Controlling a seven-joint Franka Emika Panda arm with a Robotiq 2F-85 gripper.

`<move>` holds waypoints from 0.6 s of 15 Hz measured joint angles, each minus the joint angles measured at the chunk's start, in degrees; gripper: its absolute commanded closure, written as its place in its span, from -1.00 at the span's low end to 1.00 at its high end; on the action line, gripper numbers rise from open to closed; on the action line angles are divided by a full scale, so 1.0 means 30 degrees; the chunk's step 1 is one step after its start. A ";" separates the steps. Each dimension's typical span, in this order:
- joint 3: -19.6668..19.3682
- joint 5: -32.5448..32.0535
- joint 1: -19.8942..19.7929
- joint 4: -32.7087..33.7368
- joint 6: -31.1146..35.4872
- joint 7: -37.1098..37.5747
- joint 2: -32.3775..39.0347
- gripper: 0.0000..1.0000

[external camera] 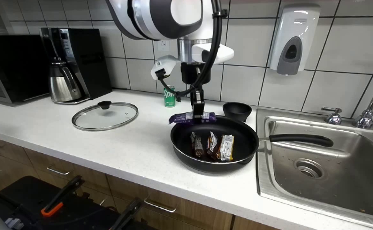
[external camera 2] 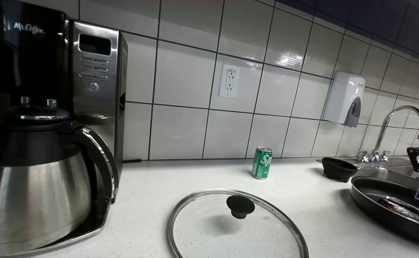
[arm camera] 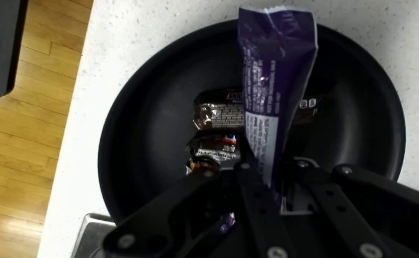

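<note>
Claw: pinching purple bar | long axis: near-level, one end toward lid (over pan)

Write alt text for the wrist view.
A gripper holds a purple-wrapped bar above a black pan, where other wrapped bars lie partly hidden. The pan stands on a speckled white counter; wooden floor shows along the picture's left.

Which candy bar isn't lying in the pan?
The purple-wrapped candy bar, clamped in the gripper above the frying pan; the other candy bars lie inside the pan.
</note>
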 measured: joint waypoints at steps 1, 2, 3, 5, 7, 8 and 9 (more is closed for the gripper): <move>-0.0136 0.0074 -0.0098 0.0298 0.0022 -0.0098 0.0277 0.91; -0.0244 0.0152 -0.0185 0.0644 0.0055 -0.0185 0.0629 0.91; -0.0362 0.0200 -0.0243 0.1014 0.0099 -0.0240 0.1002 0.91; -0.0602 0.0214 -0.0295 0.1817 0.0182 -0.0258 0.1769 0.91; -0.0735 0.0214 -0.0295 0.2741 0.0301 -0.0258 0.2620 0.91; -0.0736 0.0214 -0.0291 0.3169 0.0339 -0.0258 0.3007 0.91; -0.0736 0.0213 -0.0270 0.3598 0.0358 -0.0258 0.3403 0.91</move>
